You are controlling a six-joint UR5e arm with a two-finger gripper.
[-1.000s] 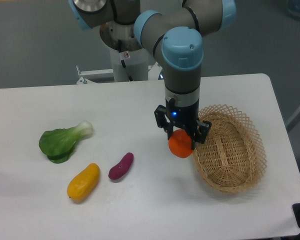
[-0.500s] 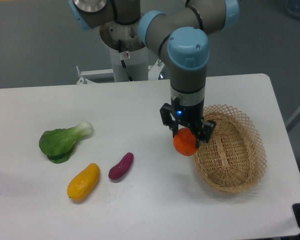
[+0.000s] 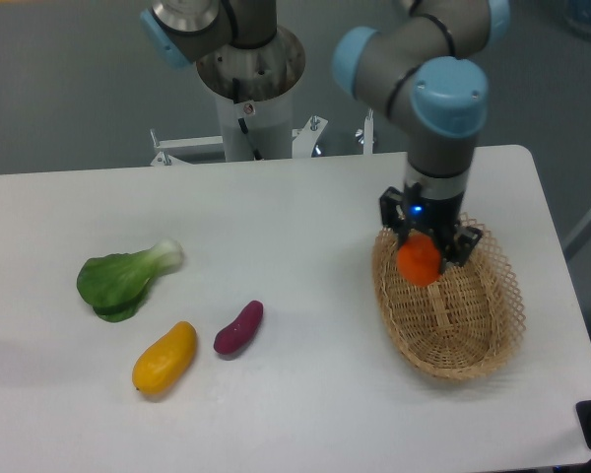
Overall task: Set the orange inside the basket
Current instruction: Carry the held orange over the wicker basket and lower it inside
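The orange (image 3: 419,261), small, round and bright, hangs between the black fingers of my gripper (image 3: 422,254), which is shut on it. Both are above the far part of the basket (image 3: 483,345), an oval tan wicker tray with a lattice rim on the right side of the white table. The orange is over the basket's inside, near its back rim. Whether it touches the weave I cannot tell.
On the left half of the table lie a green bok choy (image 3: 123,278), a yellow-orange mango-shaped fruit (image 3: 164,357) and a purple sweet potato (image 3: 238,327). The arm's base column (image 3: 248,89) stands behind the table's far edge. The table's right edge runs close past the basket.
My gripper has carried the orange to the right, from beside the basket's left rim to above its inside. The other produce has not moved.
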